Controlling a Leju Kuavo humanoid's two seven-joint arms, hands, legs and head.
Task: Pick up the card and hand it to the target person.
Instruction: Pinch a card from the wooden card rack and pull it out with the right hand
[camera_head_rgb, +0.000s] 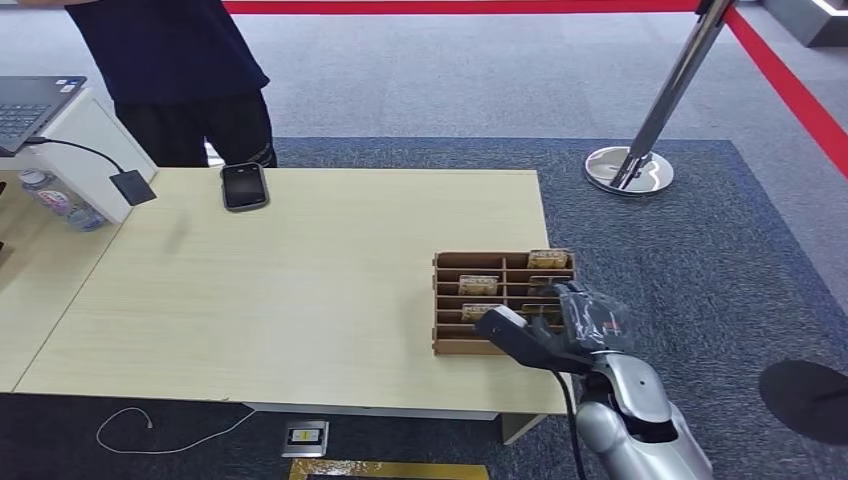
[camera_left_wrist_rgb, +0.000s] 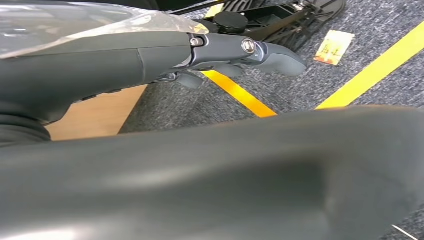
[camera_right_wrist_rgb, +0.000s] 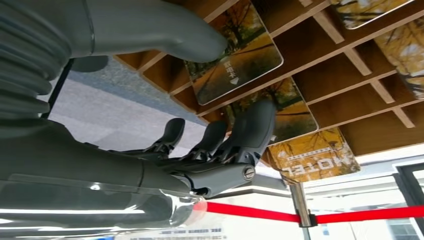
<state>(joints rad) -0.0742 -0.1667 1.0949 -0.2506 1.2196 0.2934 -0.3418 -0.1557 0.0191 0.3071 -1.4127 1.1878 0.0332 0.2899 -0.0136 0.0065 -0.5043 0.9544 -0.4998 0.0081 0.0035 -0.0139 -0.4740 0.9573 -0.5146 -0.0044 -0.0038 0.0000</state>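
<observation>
A brown wooden card rack (camera_head_rgb: 470, 347) stands at the table's near right corner, with several yellow autumn-print cards (camera_head_rgb: 478, 284) upright in its slots. My right hand (camera_head_rgb: 550, 325) hovers over the rack's near right part. In the right wrist view its thumb (camera_right_wrist_rgb: 190, 37) lies on one side of a card (camera_right_wrist_rgb: 235, 55) and its fingers (camera_right_wrist_rgb: 252, 125) on the other, with a wide gap and nothing gripped. The fingers partly cover a second card (camera_right_wrist_rgb: 295, 112). A person in dark clothes (camera_head_rgb: 190, 70) stands beyond the table's far left. My left hand (camera_left_wrist_rgb: 225, 50) hangs over the floor, holding nothing.
A black phone (camera_head_rgb: 244, 186) lies at the table's far edge. A laptop (camera_head_rgb: 30, 105), a white box and a bottle sit at the far left. A chrome stanchion (camera_head_rgb: 630, 168) with a red belt stands to the far right. One card (camera_left_wrist_rgb: 334, 46) lies on the carpet.
</observation>
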